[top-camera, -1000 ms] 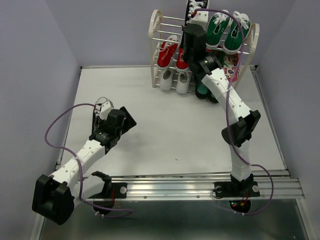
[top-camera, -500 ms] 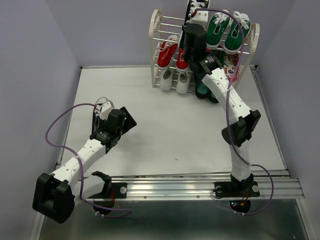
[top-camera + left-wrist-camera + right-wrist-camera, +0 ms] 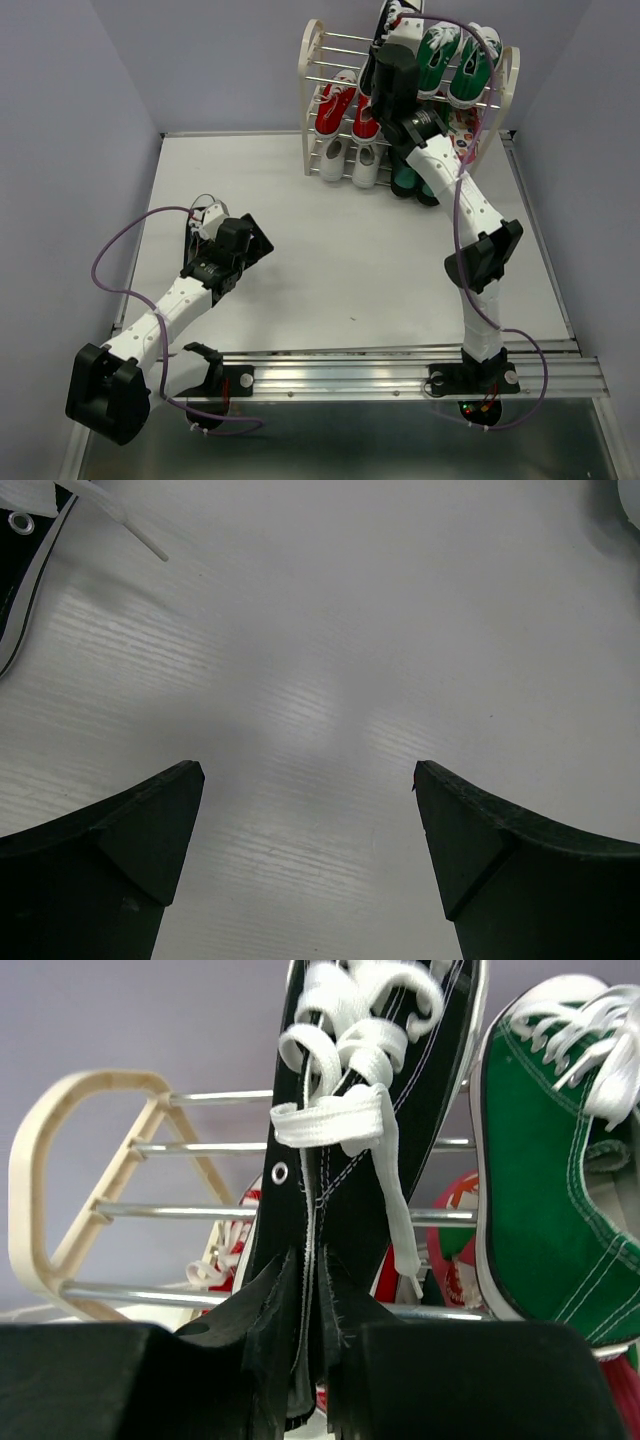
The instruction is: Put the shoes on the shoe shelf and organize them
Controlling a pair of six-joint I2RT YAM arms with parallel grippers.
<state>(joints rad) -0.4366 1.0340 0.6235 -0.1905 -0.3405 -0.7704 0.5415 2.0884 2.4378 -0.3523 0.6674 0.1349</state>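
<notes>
Black sneaker (image 3: 370,1110) with white laces is clamped between the right fingers (image 3: 312,1295), up against the top rods of the shelf (image 3: 60,1160), a green sneaker (image 3: 545,1180) just right of them. Left fingers (image 3: 250,250) stand apart, low over the surface (image 3: 350,630), another black shoe (image 3: 18,550) beyond their left tip.

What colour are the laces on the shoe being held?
White laces on the black shoe; right wrist view.
</notes>
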